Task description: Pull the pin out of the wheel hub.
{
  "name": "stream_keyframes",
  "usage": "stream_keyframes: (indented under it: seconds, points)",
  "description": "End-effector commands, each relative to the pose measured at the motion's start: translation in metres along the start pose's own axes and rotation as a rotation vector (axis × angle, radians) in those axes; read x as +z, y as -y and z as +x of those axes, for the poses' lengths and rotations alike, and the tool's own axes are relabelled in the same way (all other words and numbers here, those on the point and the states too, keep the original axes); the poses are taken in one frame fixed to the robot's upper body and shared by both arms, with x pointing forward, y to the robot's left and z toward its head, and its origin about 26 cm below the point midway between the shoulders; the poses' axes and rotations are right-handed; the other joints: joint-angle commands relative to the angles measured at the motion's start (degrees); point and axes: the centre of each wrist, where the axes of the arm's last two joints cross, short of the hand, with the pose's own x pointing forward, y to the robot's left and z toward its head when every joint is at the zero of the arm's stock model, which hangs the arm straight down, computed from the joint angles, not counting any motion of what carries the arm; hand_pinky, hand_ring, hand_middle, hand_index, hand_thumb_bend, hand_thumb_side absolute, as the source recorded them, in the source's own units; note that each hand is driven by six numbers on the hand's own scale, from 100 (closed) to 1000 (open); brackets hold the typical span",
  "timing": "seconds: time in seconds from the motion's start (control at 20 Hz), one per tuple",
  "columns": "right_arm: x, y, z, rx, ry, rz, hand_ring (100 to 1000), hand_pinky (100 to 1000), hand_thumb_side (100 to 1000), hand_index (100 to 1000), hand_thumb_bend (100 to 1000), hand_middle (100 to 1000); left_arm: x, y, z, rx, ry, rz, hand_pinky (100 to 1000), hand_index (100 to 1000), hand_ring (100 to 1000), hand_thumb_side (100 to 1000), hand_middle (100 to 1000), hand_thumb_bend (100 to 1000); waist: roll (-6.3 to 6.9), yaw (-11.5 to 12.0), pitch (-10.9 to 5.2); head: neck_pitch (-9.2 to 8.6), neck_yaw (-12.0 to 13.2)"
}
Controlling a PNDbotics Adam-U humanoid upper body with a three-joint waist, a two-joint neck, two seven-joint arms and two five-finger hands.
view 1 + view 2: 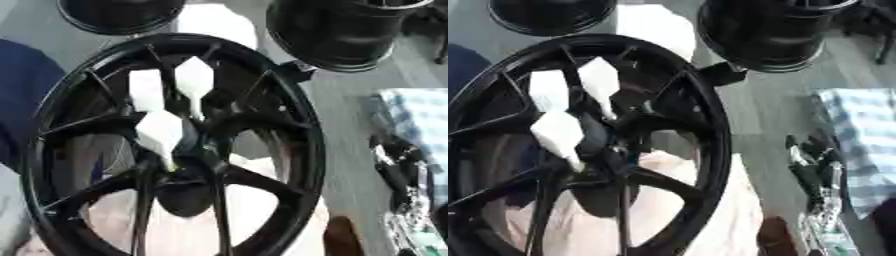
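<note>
A big black wheel hub [175,150] fills the near left and middle of the scene, standing tilted with its spoked face toward the camera. Its spokes run from the rim to a dark centre boss [185,192] low in the wheel. White blocky shapes [160,127] stand in front of the spokes, and a pale surface shows through the gaps between the spokes. A small black block [724,73] sticks out at the far right of the rim, touching it. Whether this is the pin cannot be told, but three white-headed pins stand in the hub around its centre. Two more black wheels lie farther away, one at the far left [118,15] and a deeper one at the far right [337,32], both apart from the hub. To the right, well clear of the hub, the right hand [808,167] shows as a black and silver shape beside a blue checked cloth [420,125]. It touches nothing of the hub, and whether it is open or closed cannot be told. A dark blue shape [22,95] sits at the left edge behind the rim.
</note>
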Motion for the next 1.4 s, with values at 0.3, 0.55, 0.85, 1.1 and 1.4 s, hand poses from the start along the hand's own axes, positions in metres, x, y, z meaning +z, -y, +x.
stream_keyframes:
  seconds: [0.3, 0.55, 0.85, 1.1, 1.4]
  points:
    - [-0.006, 0.004, 0.006, 0.006, 0.025, -0.002, 755, 681, 279, 731, 445, 600, -0.005, -0.002, 0.011, -0.005, 0.041, -0.001, 546, 666, 585, 868, 474, 100, 0.19, 0.04, -1.32, -0.04, 0.44]
    - [-0.006, 0.004, 0.007, 0.000, 0.028, -0.008, 755, 681, 278, 731, 447, 600, -0.008, -0.001, 0.015, -0.002, 0.056, 0.001, 547, 667, 587, 864, 476, 100, 0.05, 0.06, -0.96, 0.14, 0.12]
    - [-0.006, 0.002, 0.009, -0.015, 0.037, -0.018, 755, 681, 279, 731, 445, 600, -0.014, -0.003, 0.035, -0.014, 0.124, -0.011, 547, 669, 588, 842, 478, 100, -0.05, -0.29, -0.25, 1.09, 2.59]
    - [-0.006, 0.003, 0.011, -0.015, 0.044, -0.022, 755, 681, 279, 731, 445, 600, -0.027, -0.008, 0.082, -0.081, 0.296, -0.079, 552, 679, 596, 744, 487, 100, 0.18, -0.64, 0.09, 0.88, 3.35]
    - [-0.005, 0.008, 0.012, 0.004, 0.048, -0.028, 755, 681, 282, 731, 443, 600, -0.042, -0.015, 0.201, -0.349, 0.710, -0.296, 587, 701, 610, 416, 516, 100, 1.02, -0.75, 0.29, 0.93, 1.77]
